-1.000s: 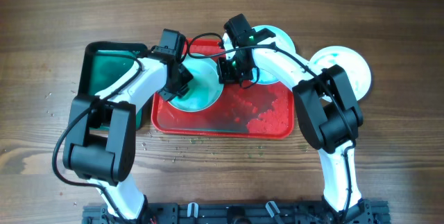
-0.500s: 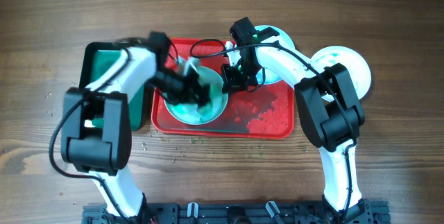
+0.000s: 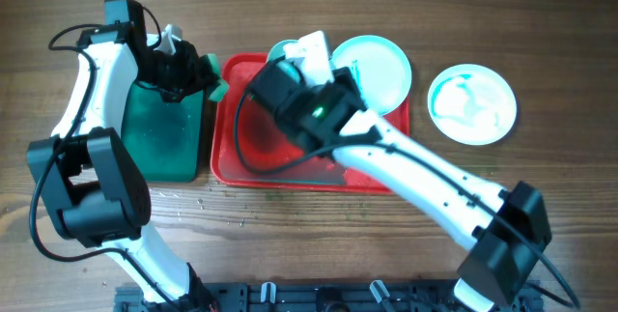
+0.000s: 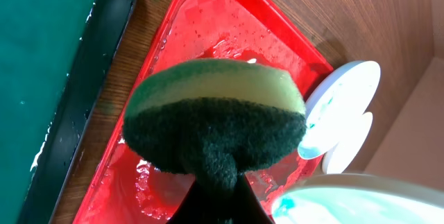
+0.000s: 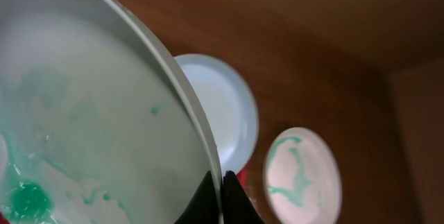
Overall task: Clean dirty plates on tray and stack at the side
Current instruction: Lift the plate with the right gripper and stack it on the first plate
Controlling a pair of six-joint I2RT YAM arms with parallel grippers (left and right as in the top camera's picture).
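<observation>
Left jaws: closed on an oval scouring sponge, yellow foam with a dark green pad (image 4: 215, 120). Your left wrist view shows this grip close up; overhead you get only a green scrap at upper left.
Sponge place: near the gap between the narrow dark green plastic tray (image 3: 164, 138) and the large red rectangular plastic tray (image 3: 246, 153).
Right jaws: clamped on the rim of a tilted round white plate with a turquoise rim (image 5: 83, 127). Its green smears show in both wrist views; overhead the arm hides most of it, top centre.
Second plate: a pale plate (image 3: 375, 70) overlapping the red tray's upper right corner.
Third plate: a green-streaked plate (image 3: 471, 104) on the wooden worktop (image 3: 541, 22), right of the tray.
Tray surface: wet droplets, which you see best in the left wrist view.
</observation>
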